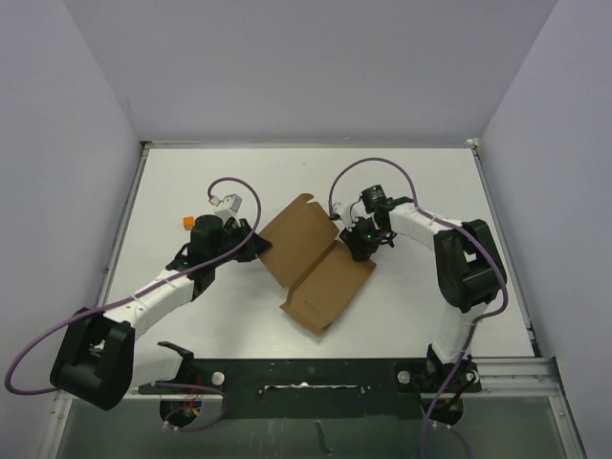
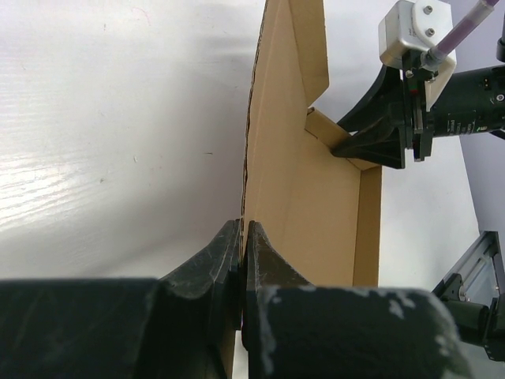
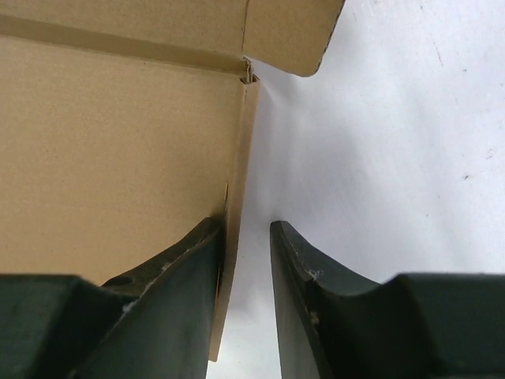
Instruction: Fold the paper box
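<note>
So, where it lies: the paper box (image 1: 317, 266) sits on the white table (image 1: 191, 177), about midway between the two arms. It is a brown sheet creased down its middle into two broad panels, with flaps at the ends.
Left gripper: the left gripper (image 2: 243, 230) has its fingers (image 2: 209, 264) pressed together on the box's left edge, the thin card pinched between them. I take this for the anchor, so the sheet cannot slide or swing while the other arm works.
Right gripper: the right gripper (image 3: 246, 233) stands at the opposite side, its fingers (image 3: 185, 268) spread with a plain gap. A narrow side flap runs up between them, lying against one finger and clear of the other, so nothing is clamped there.
Why the flap is straddled: to my eye the spread fingers bracket the flap so it can be nudged or caught and turned up along its crease.
Bent tab: in the left wrist view a small tab near the far corner is turned inward, right at the right arm's fingertip.
Stage: some edges are lifted but I see no corner tucked; I judge the folding to be early to halfway.
Risk: such thin card may buckle off its crease if pushed away from the fold line.
</note>
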`<control>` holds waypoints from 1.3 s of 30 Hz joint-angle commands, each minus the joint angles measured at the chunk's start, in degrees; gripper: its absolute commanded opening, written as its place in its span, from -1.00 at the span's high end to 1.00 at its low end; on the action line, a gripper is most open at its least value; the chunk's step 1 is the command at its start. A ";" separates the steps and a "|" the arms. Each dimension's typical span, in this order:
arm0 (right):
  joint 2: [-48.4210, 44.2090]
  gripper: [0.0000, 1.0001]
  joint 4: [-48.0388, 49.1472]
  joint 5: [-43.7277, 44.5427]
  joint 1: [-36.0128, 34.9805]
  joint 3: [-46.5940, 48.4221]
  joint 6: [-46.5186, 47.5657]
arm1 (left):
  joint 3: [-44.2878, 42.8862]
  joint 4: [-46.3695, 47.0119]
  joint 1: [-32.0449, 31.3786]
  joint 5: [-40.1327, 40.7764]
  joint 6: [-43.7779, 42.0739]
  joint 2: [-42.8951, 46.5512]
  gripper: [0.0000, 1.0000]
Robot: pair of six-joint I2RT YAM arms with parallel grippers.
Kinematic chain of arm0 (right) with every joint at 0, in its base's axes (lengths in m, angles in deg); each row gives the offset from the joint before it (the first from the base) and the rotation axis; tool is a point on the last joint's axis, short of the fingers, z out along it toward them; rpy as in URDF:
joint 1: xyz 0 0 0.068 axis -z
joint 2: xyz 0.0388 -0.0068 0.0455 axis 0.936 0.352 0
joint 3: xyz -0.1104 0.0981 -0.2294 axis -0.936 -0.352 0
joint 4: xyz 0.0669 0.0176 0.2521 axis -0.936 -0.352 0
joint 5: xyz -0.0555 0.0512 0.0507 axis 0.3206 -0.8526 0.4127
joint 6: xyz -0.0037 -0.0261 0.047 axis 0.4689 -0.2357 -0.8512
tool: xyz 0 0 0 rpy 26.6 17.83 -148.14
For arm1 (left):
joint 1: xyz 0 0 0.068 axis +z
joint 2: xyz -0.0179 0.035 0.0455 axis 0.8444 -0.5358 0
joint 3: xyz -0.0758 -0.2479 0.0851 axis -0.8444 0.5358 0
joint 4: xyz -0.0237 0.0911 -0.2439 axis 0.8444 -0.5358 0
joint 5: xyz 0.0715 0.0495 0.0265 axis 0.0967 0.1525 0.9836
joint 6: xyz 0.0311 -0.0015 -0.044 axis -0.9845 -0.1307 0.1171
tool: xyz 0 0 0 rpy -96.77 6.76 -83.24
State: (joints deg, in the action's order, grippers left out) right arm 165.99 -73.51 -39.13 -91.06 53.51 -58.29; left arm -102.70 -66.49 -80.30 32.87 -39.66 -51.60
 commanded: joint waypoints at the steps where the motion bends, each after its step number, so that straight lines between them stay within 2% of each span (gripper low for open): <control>1: -2.03 0.36 0.29 -2.94 0.72 -0.08 -0.75 | -1.76 2.10 0.55 0.99 -1.38 1.37 1.00; 9: -2.02 0.30 2.71 -9.70 1.13 -0.76 -2.84 | -2.11 2.69 0.55 0.29 -1.59 0.85 1.00; 20: 0.57 0.44 7.73 -0.44 0.30 -1.21 -5.36 | -2.59 2.82 -0.06 -0.28 -2.18 0.61 1.00; 22: 0.78 0.54 8.56 1.12 -0.12 -1.50 -5.44 | -2.72 2.67 -0.19 -0.32 -2.33 0.63 1.00; 24: 0.97 0.81 8.95 3.47 -0.55 -1.69 -5.48 | -2.78 2.61 -0.37 -0.32 -2.37 0.70 1.00; 25: 0.99 0.88 9.03 4.46 -0.73 -1.65 -5.51 | -2.81 2.56 -0.48 -0.26 -2.46 0.71 1.00; 28: 0.73 0.94 8.46 5.57 -0.89 -1.50 -5.17 | -2.91 2.36 -0.66 -0.05 -2.64 0.91 1.00; 30: 0.28 0.90 7.08 2.76 -0.84 -1.07 -3.98 | -3.07 2.02 -0.68 0.00 -2.99 1.13 1.00; 32: -0.87 0.59 5.13 -0.14 -0.54 -0.76 -2.67 | -3.31 1.70 -0.68 0.13 -3.54 1.39 1.00; 34: -2.38 0.37 3.44 -2.79 0.36 -0.64 -0.78 | -3.43 1.22 -0.68 0.38 -4.02 1.84 1.00; 39: -5.24 0.30 0.39 -6.39 2.72 -1.27 2.69 | -3.41 1.09 -0.68 0.60 -4.97 2.64 1.00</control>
State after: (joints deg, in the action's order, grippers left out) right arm 165.51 -70.26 -41.52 -90.03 52.40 -59.48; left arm -103.67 -66.03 -80.76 32.87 -42.53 -51.36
